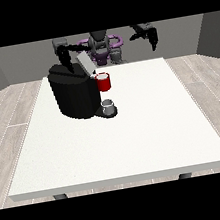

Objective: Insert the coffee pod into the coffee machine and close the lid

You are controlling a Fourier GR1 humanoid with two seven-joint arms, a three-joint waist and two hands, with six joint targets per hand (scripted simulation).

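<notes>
machine: black coffee machine [74, 95] on white table [137, 138], lid [85, 64] up
cup: grey cup [109, 105] under red holder [104, 82]
hand at view's left [66, 61]: above machine, fingers unclear
hand at view's right [151, 36]: raised, fingers unclear

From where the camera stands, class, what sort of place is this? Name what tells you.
Probably a bare test room for a robot: a large white table on a wood-plank floor, plain grey walls, and only a black coffee machine on the table.
</notes>
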